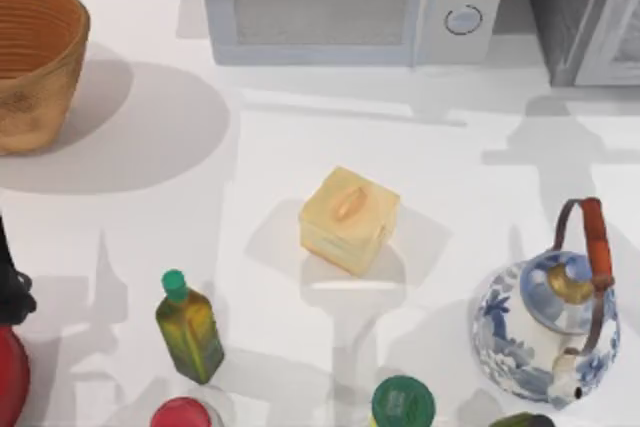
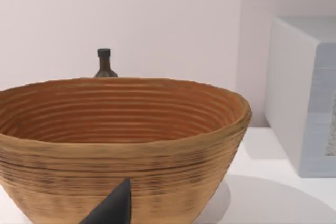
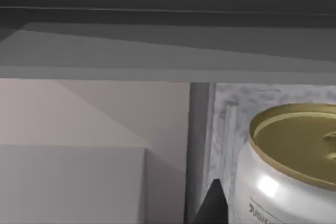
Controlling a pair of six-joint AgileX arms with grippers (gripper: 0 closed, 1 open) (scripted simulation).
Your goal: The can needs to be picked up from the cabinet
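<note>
The can [image 3: 294, 166], silvery-white with a gold lid and small print on its side, is upright outside the cabinet [image 3: 231, 106], in front of its speckled grey door. My right gripper [image 3: 212, 203] shows as a dark tip just beside the can, very close to its side; whether it touches the can I cannot tell. From above, the cabinet [image 1: 585, 7] stands at the table's back right corner, dark grey with a lighter framed door. My left gripper [image 2: 113, 208] sits low in front of the woven basket [image 2: 121, 129]; the left arm [image 1: 10, 287] is at the table's left edge.
A white microwave [image 1: 350, 2] stands at the back centre, the basket [image 1: 30, 57] at back left. A yellow box [image 1: 348, 219] lies mid-table and a blue-and-white teapot [image 1: 550, 322] at right. A green-capped bottle [image 1: 188, 327], a red cap [image 1: 182, 414] and a green cap [image 1: 402, 402] line the front.
</note>
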